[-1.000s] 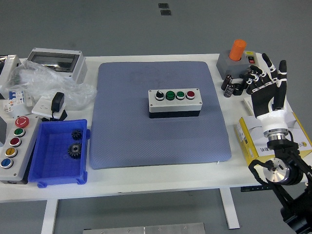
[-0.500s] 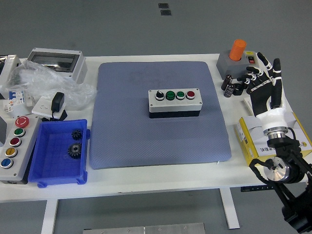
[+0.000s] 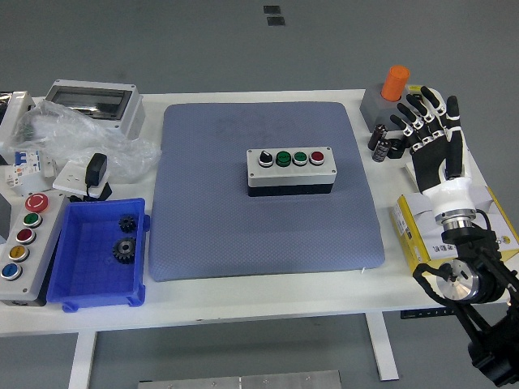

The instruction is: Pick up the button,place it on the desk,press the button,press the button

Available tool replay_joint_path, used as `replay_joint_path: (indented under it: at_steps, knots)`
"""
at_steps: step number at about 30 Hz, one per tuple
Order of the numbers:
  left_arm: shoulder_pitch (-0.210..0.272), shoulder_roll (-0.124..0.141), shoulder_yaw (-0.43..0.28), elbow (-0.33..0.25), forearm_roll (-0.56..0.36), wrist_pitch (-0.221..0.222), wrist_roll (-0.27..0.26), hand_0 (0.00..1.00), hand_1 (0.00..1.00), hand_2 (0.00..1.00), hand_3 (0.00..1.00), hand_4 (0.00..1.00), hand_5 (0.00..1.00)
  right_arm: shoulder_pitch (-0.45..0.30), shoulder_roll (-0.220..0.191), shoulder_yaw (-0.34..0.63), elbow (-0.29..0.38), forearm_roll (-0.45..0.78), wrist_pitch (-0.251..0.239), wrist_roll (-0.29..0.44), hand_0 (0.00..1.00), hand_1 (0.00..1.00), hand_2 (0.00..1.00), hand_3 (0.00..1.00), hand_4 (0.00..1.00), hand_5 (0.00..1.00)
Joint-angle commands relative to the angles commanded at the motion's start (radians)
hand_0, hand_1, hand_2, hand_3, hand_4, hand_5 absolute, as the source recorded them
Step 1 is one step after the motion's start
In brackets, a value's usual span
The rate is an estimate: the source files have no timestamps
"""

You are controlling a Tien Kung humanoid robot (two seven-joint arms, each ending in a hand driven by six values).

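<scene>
A grey button box [image 3: 290,171] with a black knob and green, green and red buttons on top sits in the middle of the blue mat [image 3: 268,194]. My right hand [image 3: 428,134] is raised at the table's right side, fingers spread and holding nothing, well to the right of the box. It hovers near a grey base with an orange button [image 3: 394,94]. The left arm is out of view.
A blue bin [image 3: 97,258] holding two black gears stands at the front left, beside a grey panel of coloured buttons [image 3: 20,247]. A grey enclosure [image 3: 91,104], plastic wrap and a plug lie at the back left. A yellow box [image 3: 422,231] lies under my right forearm.
My right hand has drifted slightly left and up toward the orange button, and its fingers have spread wider. The button box has stayed put.
</scene>
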Motion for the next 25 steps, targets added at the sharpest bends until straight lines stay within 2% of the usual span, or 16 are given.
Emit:
replay_joint_path:
  at_steps: [9, 10, 15, 16, 21, 22, 25]
  knots:
    - [0.004, -0.007, -0.005, 0.000, -0.004, 0.000, -0.001, 0.636, 0.606, 0.561, 0.613, 0.652, 0.291, -0.002, 0.002, 0.001, 0.000, -0.013, 0.008, -0.003, 0.731, 0.749, 0.737, 0.781, 0.968, 0.654]
    - [0.004, -0.008, -0.006, 0.000, -0.004, 0.000, -0.001, 0.637, 0.607, 0.561, 0.614, 0.652, 0.291, -0.002, 0.002, 0.001, -0.001, -0.015, 0.007, -0.005, 0.895, 0.817, 0.805, 0.795, 0.968, 0.653]
    - [0.003, -0.010, -0.007, 0.000, -0.003, 0.000, -0.002, 0.637, 0.607, 0.561, 0.614, 0.652, 0.291, -0.001, 0.003, 0.002, -0.001, -0.021, 0.007, -0.014, 0.895, 0.817, 0.805, 0.795, 0.968, 0.653]
    - [0.003, -0.010, -0.008, 0.000, -0.002, 0.000, -0.002, 0.637, 0.607, 0.561, 0.614, 0.652, 0.292, -0.001, 0.003, 0.002, -0.001, -0.022, 0.007, -0.015, 0.998, 0.846, 0.876, 0.906, 0.990, 0.736]
    - [0.005, -0.012, -0.009, 0.000, -0.002, 0.000, -0.003, 0.637, 0.607, 0.561, 0.614, 0.652, 0.292, -0.003, 0.009, 0.002, -0.005, -0.004, 0.020, -0.013, 0.998, 0.846, 0.876, 0.906, 0.990, 0.736]
    - [0.005, -0.012, -0.009, 0.000, -0.002, 0.000, -0.003, 0.637, 0.607, 0.561, 0.615, 0.652, 0.291, -0.002, 0.012, 0.002, -0.006, 0.001, 0.024, -0.010, 0.998, 0.851, 0.877, 0.919, 0.998, 0.878]
    - [0.007, -0.013, -0.010, 0.000, -0.001, 0.000, -0.002, 0.637, 0.607, 0.561, 0.615, 0.652, 0.291, 0.001, 0.019, 0.006, -0.006, 0.007, 0.031, -0.004, 0.998, 0.851, 0.877, 0.919, 0.998, 0.878]
